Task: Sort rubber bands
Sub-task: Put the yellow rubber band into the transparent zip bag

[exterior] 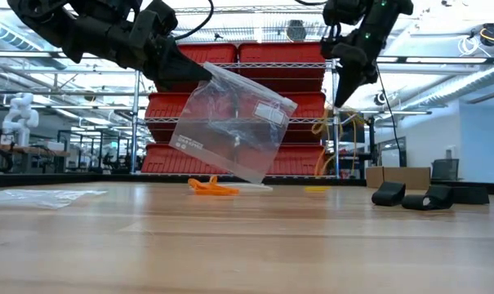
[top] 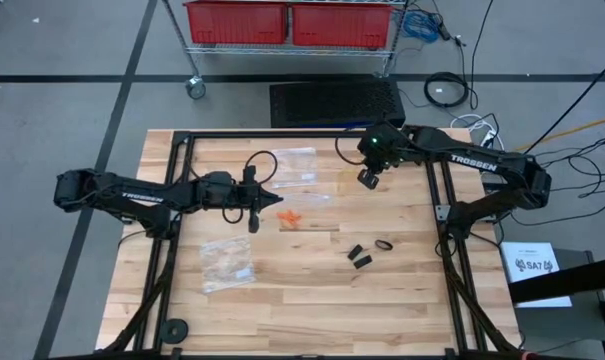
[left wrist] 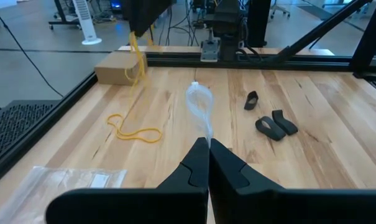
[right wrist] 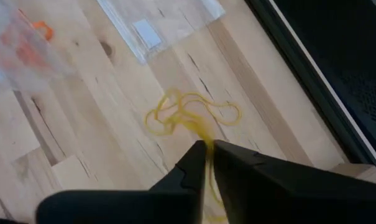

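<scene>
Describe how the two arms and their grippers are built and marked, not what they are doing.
Both arms are dark, nearly black, jointed links with white TROSSEN lettering on the left arm and right arm. Black cables loop beside each wrist. The left gripper and right gripper each have two dark, wedge-shaped fingers tapering to narrow tips. A small green light glows near the right wrist.

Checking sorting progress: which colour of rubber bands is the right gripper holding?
The yellow bands: they hang from the right gripper; orange and black lie untouched.

Orange rubber bands (top: 291,217), black bands (top: 370,251), yellow bands (right wrist: 191,116), clear bag (exterior: 230,124), pale wood table (top: 312,290).
</scene>
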You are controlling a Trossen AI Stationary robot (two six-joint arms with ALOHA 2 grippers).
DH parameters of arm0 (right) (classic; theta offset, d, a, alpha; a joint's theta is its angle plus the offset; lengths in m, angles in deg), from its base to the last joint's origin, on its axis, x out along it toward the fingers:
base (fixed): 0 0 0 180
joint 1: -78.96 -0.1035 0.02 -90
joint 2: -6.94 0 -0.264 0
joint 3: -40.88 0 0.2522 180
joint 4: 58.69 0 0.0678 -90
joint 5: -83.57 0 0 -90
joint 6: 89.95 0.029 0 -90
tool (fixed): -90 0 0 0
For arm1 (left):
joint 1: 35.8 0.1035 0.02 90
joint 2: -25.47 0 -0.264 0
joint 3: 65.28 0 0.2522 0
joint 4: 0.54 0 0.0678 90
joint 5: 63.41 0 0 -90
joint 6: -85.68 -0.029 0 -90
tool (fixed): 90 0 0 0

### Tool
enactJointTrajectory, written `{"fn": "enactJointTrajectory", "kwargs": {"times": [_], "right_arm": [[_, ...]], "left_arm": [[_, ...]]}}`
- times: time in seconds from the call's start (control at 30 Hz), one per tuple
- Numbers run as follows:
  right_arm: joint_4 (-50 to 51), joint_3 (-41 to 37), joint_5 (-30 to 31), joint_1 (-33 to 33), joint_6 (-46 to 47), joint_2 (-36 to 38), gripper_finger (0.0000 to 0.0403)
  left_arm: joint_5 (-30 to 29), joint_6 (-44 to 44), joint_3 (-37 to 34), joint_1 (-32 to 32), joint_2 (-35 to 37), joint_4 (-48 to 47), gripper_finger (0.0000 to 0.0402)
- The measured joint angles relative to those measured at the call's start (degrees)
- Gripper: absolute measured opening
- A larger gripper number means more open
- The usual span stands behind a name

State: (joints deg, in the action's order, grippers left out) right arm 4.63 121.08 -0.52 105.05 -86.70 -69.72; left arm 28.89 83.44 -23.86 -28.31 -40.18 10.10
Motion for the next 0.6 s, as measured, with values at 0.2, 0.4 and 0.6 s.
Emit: {"fn": "enactJointTrajectory", "kwargs": {"times": [0.2,0.4,0.6], "right_arm": [[2.44,0.0,-0.14,0.0,0.58,0.02,0.0097],[3.52,-3.42,-4.64,-0.26,2.55,0.09,0.0145],[-12.91,-17.3,-4.63,-2.34,-2.27,0.04,0.0172]], "left_arm": [[0.0,0.0,0.0,0.0,0.0,-0.13,0.0],[0.0,0.0,0.0,0.0,0.0,-0.17,0.0],[0.0,-0.07,0.0,0.0,0.0,-0.74,0.0]]}}
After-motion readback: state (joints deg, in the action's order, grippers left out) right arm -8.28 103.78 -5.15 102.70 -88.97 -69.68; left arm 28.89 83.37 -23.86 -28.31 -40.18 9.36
